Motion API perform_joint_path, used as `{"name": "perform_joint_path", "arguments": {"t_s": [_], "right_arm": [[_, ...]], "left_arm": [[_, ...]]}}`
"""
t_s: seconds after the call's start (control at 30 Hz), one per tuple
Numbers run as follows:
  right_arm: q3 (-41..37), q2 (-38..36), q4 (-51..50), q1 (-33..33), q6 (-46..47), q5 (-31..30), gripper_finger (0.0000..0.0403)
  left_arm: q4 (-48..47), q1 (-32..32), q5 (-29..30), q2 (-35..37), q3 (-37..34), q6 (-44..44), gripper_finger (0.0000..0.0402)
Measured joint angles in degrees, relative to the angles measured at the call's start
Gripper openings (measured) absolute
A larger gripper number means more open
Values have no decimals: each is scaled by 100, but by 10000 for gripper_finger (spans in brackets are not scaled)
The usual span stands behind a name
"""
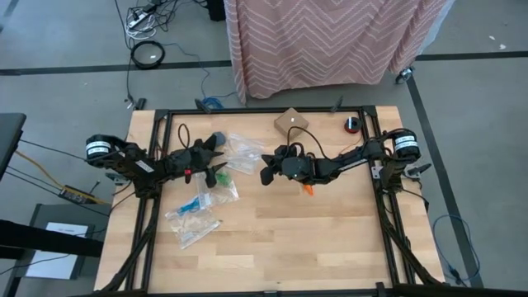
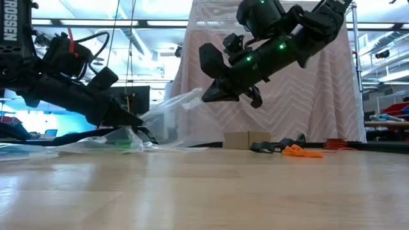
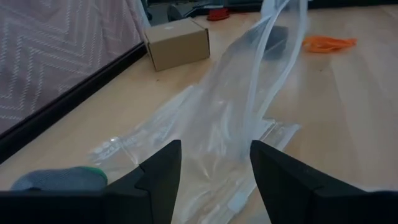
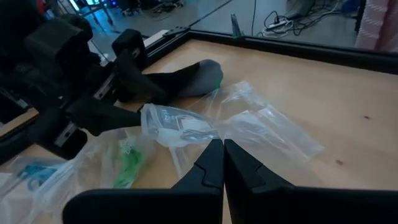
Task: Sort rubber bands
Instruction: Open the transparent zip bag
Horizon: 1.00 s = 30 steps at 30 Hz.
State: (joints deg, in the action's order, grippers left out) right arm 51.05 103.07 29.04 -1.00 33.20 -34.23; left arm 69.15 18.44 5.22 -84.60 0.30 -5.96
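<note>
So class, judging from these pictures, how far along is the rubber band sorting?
Done: green bands and blue bands sit in bags. In hand: the right pincer is shut on a clear bag; the left pincer stands open nearby. Left: orange bands lie loose on the table.

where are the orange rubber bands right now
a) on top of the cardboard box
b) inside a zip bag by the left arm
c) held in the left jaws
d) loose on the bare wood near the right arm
d: the orange rubber bands lie loose on the table just beside the right arm, outside any bag.
</note>
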Motion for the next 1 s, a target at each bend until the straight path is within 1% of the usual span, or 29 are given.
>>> {"name": "perform_joint_path", "arguments": {"t_s": [0.17,0.27,0.37,0.5,0.53,0.57,0.63,0.7,0.77,0.8,0.87,1.0], "right_arm": [[0,0,270,133,-186,147,0],[0,0,409,160,-330,205,0],[0,0,552,169,-388,245,0],[0,2,590,175,-465,247,0],[0,2,586,175,-636,263,0],[0,2,566,175,-1147,331,0],[2,0,319,126,-2496,416,0],[-3,9,-16,102,-3525,568,0],[-4,10,-171,130,-4229,1020,3],[-4,9,-255,155,-4439,1193,7],[-4,9,-494,173,-4727,1338,22],[-4,7,-1021,164,-4887,1368,79]], "left_arm": [[38,-4,-113,0,0,12,200],[23,-4,-156,0,-4,15,184],[42,-4,-238,0,-4,10,144],[2,-4,-239,-1,-4,-97,77],[-35,-4,-236,-3,-4,-96,62],[-82,-4,-236,-4,-4,-100,47],[-119,-4,-236,-7,-4,-183,24],[-106,-4,-224,-6,-4,-418,10],[-75,-4,-212,-7,-4,-652,7],[-78,-4,-216,-5,-4,-767,7],[-81,-4,-285,-7,-4,-893,13],[-123,-4,-645,-7,-4,-1322,40]]}}
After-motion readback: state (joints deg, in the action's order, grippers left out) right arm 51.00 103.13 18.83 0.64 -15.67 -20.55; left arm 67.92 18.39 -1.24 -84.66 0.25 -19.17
